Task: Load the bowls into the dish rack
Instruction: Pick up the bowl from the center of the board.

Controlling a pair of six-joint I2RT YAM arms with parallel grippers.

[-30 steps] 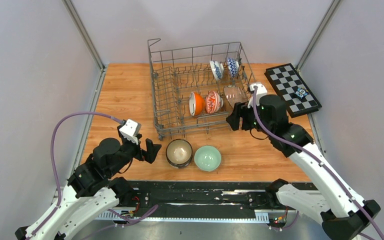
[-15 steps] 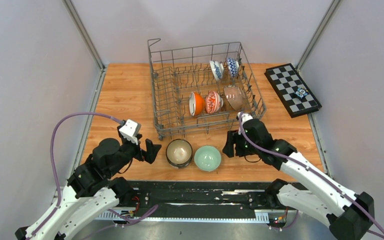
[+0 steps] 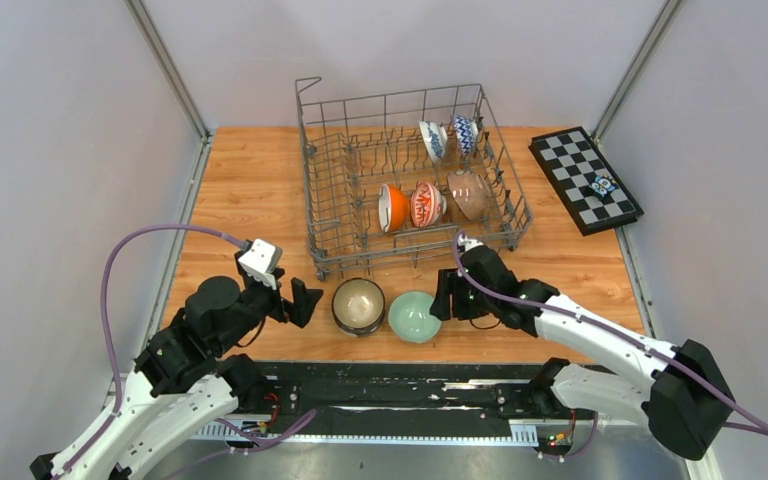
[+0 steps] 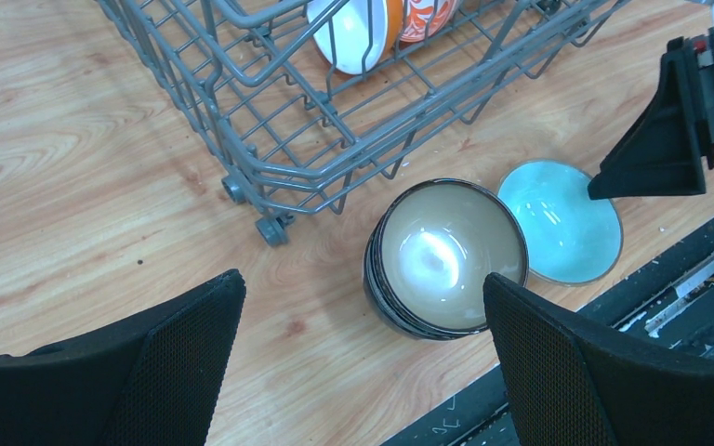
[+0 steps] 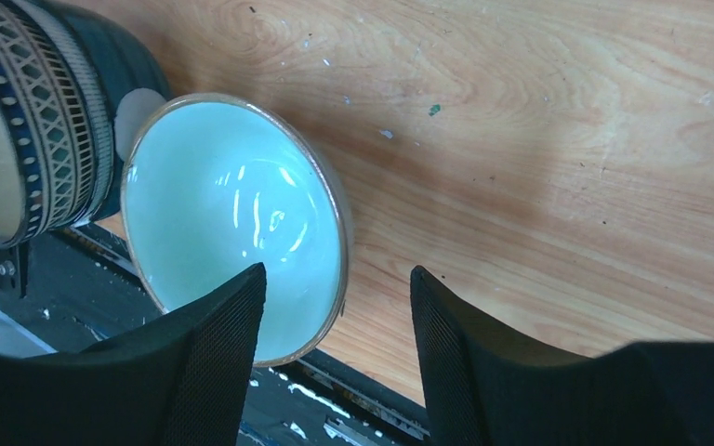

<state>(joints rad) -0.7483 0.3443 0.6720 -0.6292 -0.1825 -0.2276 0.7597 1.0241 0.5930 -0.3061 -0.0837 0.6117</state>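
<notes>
Wooden table (image 3: 250,180) between grey walls, from the top camera. At the far middle, dish rack (image 3: 307,170) with five bowls on edge among its tines: blue-white bowls (image 3: 433,139), orange bowl (image 3: 392,207), red-white bowl (image 3: 426,203), brownish bowl (image 3: 468,195). Just in front of the rack, upright on the wood and just beside each other, dark-rimmed beige bowl (image 3: 358,304) and pale green bowl (image 3: 415,316). Left gripper (image 3: 300,300) left of the beige one; right gripper (image 3: 443,298) at the green one's right edge.

From the left wrist: fingers spread wide, holding nothing.

From the right wrist: fingers spread, astride the green bowl's rim, one over its inside, one outside.
</notes>
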